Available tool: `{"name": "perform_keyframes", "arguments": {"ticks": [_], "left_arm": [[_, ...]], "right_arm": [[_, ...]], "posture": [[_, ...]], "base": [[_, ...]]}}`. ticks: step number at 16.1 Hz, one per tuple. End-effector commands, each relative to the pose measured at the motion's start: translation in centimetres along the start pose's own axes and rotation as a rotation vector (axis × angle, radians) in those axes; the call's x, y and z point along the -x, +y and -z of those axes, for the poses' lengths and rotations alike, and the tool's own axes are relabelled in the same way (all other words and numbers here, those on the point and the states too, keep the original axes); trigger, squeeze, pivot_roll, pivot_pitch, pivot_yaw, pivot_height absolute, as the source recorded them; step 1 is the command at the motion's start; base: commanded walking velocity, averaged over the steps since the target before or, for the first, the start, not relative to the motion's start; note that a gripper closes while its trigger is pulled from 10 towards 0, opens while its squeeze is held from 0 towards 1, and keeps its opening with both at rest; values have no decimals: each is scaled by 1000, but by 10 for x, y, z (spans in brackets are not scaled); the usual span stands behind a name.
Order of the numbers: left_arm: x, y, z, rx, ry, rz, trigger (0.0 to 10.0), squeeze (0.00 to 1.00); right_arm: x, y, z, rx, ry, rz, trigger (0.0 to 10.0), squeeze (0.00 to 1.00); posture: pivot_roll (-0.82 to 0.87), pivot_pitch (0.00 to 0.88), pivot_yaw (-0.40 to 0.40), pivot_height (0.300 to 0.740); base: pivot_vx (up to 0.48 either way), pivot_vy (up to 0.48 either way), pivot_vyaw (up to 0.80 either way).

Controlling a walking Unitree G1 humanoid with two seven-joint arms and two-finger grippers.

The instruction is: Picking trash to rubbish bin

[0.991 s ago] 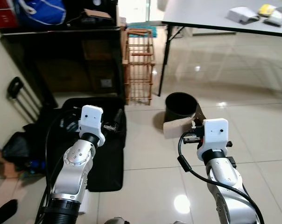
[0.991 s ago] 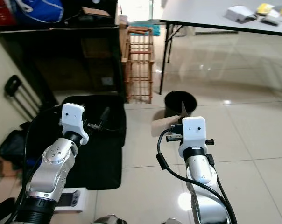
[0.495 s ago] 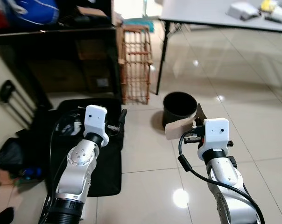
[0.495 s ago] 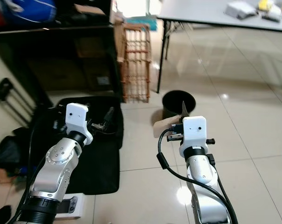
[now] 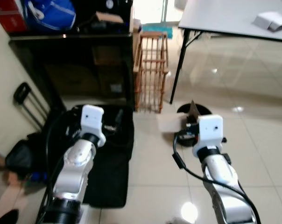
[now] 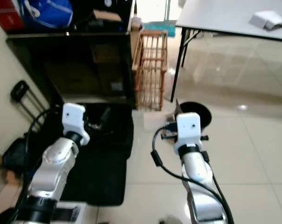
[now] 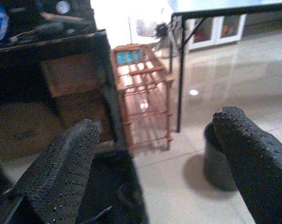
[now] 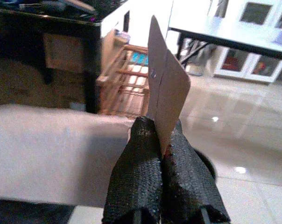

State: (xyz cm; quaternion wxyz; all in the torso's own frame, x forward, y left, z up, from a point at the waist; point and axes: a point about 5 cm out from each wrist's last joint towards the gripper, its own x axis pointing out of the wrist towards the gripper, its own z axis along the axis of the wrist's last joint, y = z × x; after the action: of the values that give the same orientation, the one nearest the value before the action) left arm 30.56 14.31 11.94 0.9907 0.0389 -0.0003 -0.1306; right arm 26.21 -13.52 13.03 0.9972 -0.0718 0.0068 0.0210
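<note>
Because the right hand (image 8: pixel 162 154) has its two black fingers pressed together on a piece of cardboard (image 8: pixel 165 91), the drop depends on where the black rubbish bin (image 6: pixel 195 112) lies from that hand: it stands on the tiled floor (image 6: pixel 253 154) just beyond and slightly to the right of it, partly hidden behind the white wrist housing. The cardboard is gripped by its lower edge and stands upright, its pointed tip rising above the fingers, while a broader pale flap of it spreads out to the left of the hand, low over the floor. Seen along the right fingers, the dark rim of the bin curves just behind them, so the gap is small and the move is likely a short reach forward and a touch right until the sheet hangs over the opening. The right arm is plainly the nearer one. The left hand (image 7: pixel 155 158) is held up over a black bag (image 5: pixel 110 158) on the floor, well to the left of the bin, its fingers spread wide with nothing between them. Farther off stand a wooden rack (image 5: pixel 151 70), a dark shelf unit (image 5: pixel 71 60) and the leg of a bench (image 5: pixel 180 65).
</note>
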Motion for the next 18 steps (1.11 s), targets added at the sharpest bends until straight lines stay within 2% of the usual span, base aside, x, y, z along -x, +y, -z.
{"name": "perform_keyframes", "arguments": {"ticks": [1, 7, 10, 18], "left_arm": [[-2, -9, -3, -5, -13, 33, 10000, 0], [-2, -12, -2, -7, -12, 49, 10000, 0], [-1, -13, 0, 12, -7, 51, 10000, 0], [-1, -18, 0, 32, -13, 79, 10000, 0]], "right_arm": [[1, -7, 3, 10, 16, 22, 10000, 0], [1, -7, 4, 13, 22, 26, 10000, 0], [4, -14, 13, -5, 74, 71, 10000, 0], [3, -14, 13, -3, 75, 64, 10000, 0]], "posture": [[-23, 94, 35, 740], [-24, 98, 34, 740], [-25, 99, 37, 740], [-30, 102, 39, 740]], "base": [[428, 0, 0], [392, 0, 0], [340, 0, 0], [0, 0, -277]]}}
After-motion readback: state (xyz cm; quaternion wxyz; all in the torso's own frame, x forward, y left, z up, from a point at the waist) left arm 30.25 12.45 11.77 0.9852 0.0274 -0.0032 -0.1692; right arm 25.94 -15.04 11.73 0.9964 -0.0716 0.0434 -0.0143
